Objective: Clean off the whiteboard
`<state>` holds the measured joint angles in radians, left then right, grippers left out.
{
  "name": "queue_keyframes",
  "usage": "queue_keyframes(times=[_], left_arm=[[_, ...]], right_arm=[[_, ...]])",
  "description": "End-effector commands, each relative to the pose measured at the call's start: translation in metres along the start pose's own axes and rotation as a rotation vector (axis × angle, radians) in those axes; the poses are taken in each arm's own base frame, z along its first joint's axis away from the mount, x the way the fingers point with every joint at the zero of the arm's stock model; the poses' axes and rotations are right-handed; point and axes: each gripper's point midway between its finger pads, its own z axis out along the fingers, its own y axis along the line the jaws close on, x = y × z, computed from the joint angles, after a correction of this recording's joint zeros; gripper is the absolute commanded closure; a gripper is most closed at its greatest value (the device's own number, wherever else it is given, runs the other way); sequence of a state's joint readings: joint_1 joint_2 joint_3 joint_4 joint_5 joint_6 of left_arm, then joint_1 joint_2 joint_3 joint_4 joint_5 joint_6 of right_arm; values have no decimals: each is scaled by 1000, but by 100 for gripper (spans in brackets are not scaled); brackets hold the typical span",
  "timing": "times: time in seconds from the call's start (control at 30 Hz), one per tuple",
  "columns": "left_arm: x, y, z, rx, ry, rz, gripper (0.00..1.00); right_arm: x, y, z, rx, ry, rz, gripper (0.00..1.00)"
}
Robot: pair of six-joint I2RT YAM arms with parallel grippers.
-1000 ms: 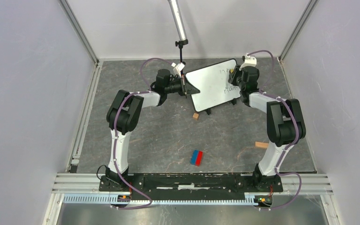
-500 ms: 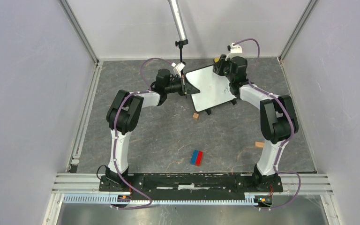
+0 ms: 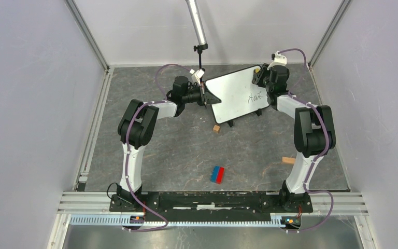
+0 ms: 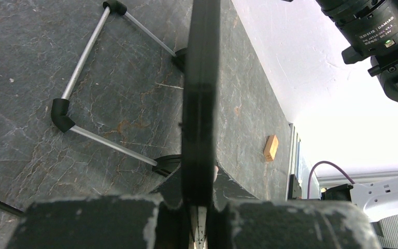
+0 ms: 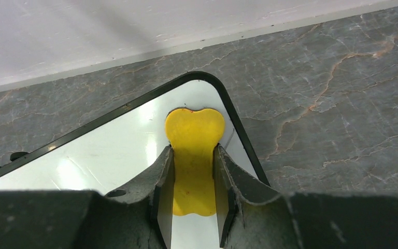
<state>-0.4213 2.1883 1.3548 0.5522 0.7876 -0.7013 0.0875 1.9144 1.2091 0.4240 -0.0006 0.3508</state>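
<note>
The whiteboard (image 3: 233,93) stands tilted at the back of the table, with black handwriting (image 3: 255,96) on its right half. My left gripper (image 3: 205,97) is shut on the board's left edge. In the left wrist view that black frame (image 4: 201,93) runs edge-on out of the left gripper (image 4: 201,203). My right gripper (image 3: 264,73) is at the board's top right corner, shut on a yellow eraser (image 5: 194,150). The eraser rests on the white surface (image 5: 109,155) just inside the rounded corner.
A small wooden block (image 3: 216,128) lies in front of the board and another (image 3: 288,160) by the right arm. A red-and-blue block (image 3: 217,174) lies near the front. A metal pole (image 3: 197,23) stands behind the board. The board's wire stand (image 4: 83,67) rests on the table.
My right gripper swept the eraser left along the board's top, then came back to the top right corner. The writing near the top edge is gone. The left arm has not moved.
</note>
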Motion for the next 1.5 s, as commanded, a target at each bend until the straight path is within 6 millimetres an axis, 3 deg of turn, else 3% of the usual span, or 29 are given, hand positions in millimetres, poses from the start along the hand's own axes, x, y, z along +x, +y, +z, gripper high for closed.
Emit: queue_keyframes(times=[0.0,0.27,0.5,0.77,0.93,1.07,1.17,1.33,1.47], left_arm=[[40,50,-10,-198,85,-155,98],[40,50,-10,-197,86,-157,98],[41,50,-10,-197,87,-157,98],[42,50,-10,-198,90,-160,98],[41,50,-10,-199,87,-157,98],[41,51,-10,-200,87,-158,98],[41,50,-10,-198,88,-158,98],[41,50,-10,-199,86,-159,98],[41,49,-10,-198,87,-159,98]], right_arm=[[57,-37,1,113,162,32,77],[68,-57,-2,150,193,77,77],[66,-55,0,137,191,77,78],[31,-35,28,90,130,57,77],[40,-32,33,85,149,50,77],[50,-43,18,119,163,40,77],[72,-58,0,117,192,91,77],[100,-65,-28,121,239,89,77],[94,-59,-26,93,227,89,77]])
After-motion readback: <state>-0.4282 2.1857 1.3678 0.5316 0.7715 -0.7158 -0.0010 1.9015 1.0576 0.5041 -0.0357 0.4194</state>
